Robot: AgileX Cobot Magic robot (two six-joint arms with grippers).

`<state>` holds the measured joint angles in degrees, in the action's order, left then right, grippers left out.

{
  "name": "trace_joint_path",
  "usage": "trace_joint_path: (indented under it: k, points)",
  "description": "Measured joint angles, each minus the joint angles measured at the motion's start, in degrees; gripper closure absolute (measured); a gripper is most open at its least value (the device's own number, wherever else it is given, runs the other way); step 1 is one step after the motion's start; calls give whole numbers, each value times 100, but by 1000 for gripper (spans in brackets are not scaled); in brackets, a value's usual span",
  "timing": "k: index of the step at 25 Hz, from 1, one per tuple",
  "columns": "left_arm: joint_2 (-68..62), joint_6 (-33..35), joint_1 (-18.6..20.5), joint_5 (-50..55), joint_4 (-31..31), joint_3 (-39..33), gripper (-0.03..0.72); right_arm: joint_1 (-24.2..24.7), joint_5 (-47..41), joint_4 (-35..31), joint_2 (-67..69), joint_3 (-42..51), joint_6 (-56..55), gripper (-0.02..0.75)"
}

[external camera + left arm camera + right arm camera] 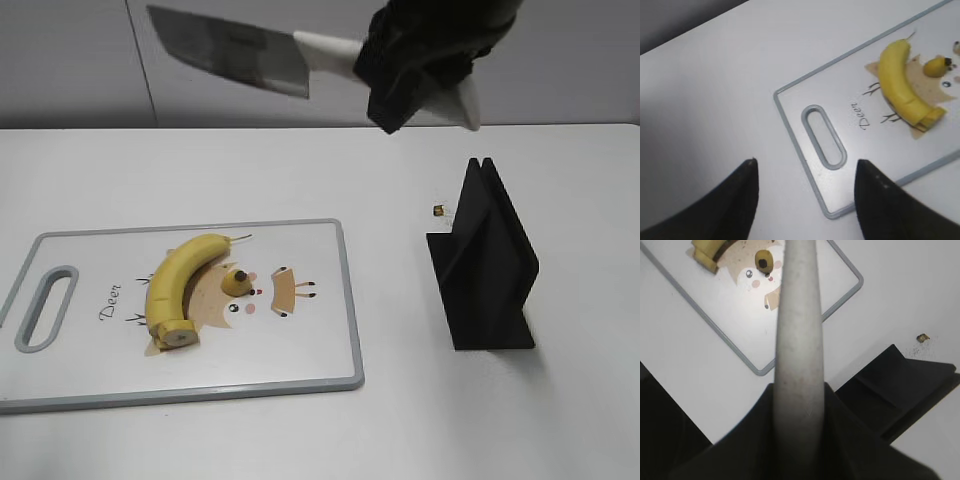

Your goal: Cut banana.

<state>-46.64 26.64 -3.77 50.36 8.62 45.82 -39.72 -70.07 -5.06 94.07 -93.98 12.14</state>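
Note:
The curved yellow banana [180, 280] lies on the white cutting board [300, 350], its cut flat end [178, 336] toward the front. It also shows in the left wrist view [897, 85] and its end in the right wrist view [705, 250]. My right gripper [400, 75] is shut on the white handle [797, 340] of a knife. It holds the grey blade [225, 50] high in the air above the board's far side. My left gripper [805, 175] is open and empty over the table by the board's handle slot [824, 136].
A tiny yellow stub with a dark tip [238, 281] lies on the board beside the banana. A black knife stand [485, 265] stands on the table to the right of the board. A small brown scrap [439, 210] lies behind it.

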Motion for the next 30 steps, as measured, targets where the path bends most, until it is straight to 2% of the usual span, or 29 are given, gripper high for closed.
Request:
trace_joint_path:
  k: [3,7,11,18,23,30]
  points:
    - [468,-478,-87,461,-64,0,99,13,-5,105,-295,64,-782,577]
    - [1143,-1105,12,608,-249,-13,99,47,-15,472,-659,350,-1711,577]
    - [1796,-1286,164,698,-318,-379,99,293,-26,506,-891,672,-2305,577]
    - [2745,-1559,215,1133,-322,-1265,99,1107,-26,506,-1227,1265,-2679,577]
    - [3406,-1700,220,1243,-348,-1688,99,1495,76,506,-1393,1854,-2847,577]
    - [4301,-1888,259,1223,-495,-1827,99,1642,823,414,-1499,2650,-3236,577]
